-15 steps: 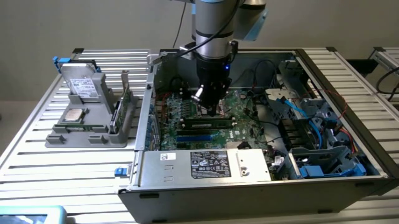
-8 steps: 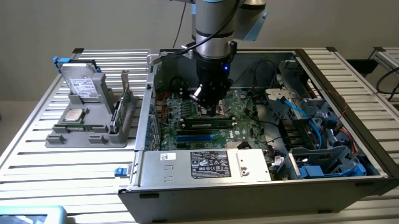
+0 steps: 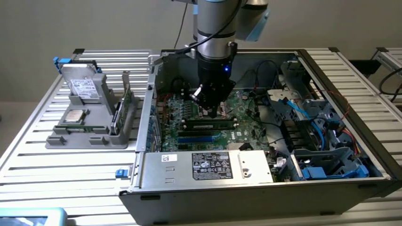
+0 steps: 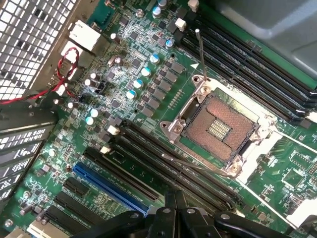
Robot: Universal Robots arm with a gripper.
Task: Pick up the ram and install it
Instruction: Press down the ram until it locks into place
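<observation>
The ram, a narrow green and black stick, lies along a memory slot on the motherboard inside the open computer case. My gripper hangs just above and behind the ram, pointing down, shut, with nothing visible between its fingers. In the wrist view the gripper is shut over the long black memory slots, next to the bare processor socket. Whether the fingertips touch the ram I cannot tell.
A grey holder stands outside the case at the exterior view's left, carrying a hard drive, a silver processor chip and a thin upright board. Cables and blue drive bays crowd the case's right side. A power supply sits at the front.
</observation>
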